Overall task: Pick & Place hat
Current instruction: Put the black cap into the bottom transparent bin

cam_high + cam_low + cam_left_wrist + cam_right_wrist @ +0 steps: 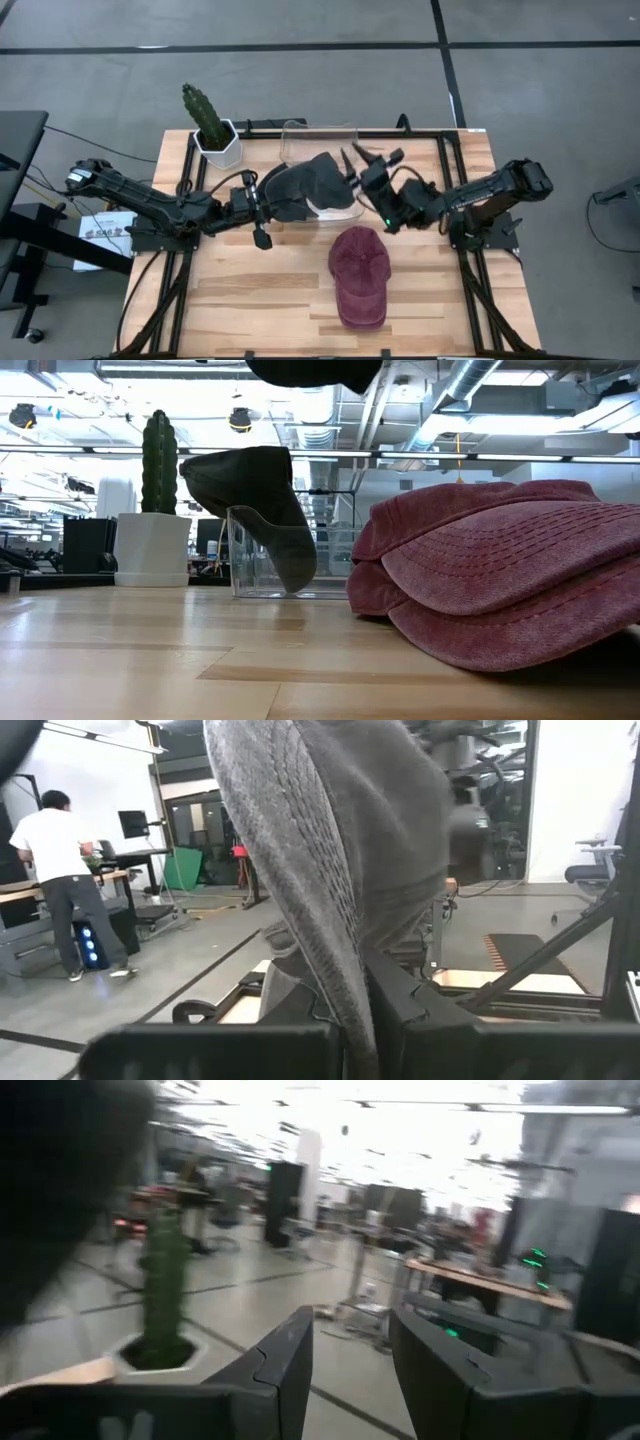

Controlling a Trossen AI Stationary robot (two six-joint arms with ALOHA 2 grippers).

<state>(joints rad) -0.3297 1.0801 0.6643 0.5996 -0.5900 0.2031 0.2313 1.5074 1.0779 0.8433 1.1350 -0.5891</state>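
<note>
Even overhead light, soft shadows on the bench (250, 290). Low view: ceiling glare, near maroon cap (500, 575) soft. Right wrist view motion-blurred, background blown out.

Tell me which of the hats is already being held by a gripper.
The dark grey hat, pinched by the left gripper and held up well above the clear bin. The maroon cap lies free on the table, no gripper touching it.

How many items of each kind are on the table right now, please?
Hats: 2, a dark grey fabric cap and a maroon corduroy cap
Clear plastic bins: 1
Potted cacti in white pots: 1
Total: 4
</note>
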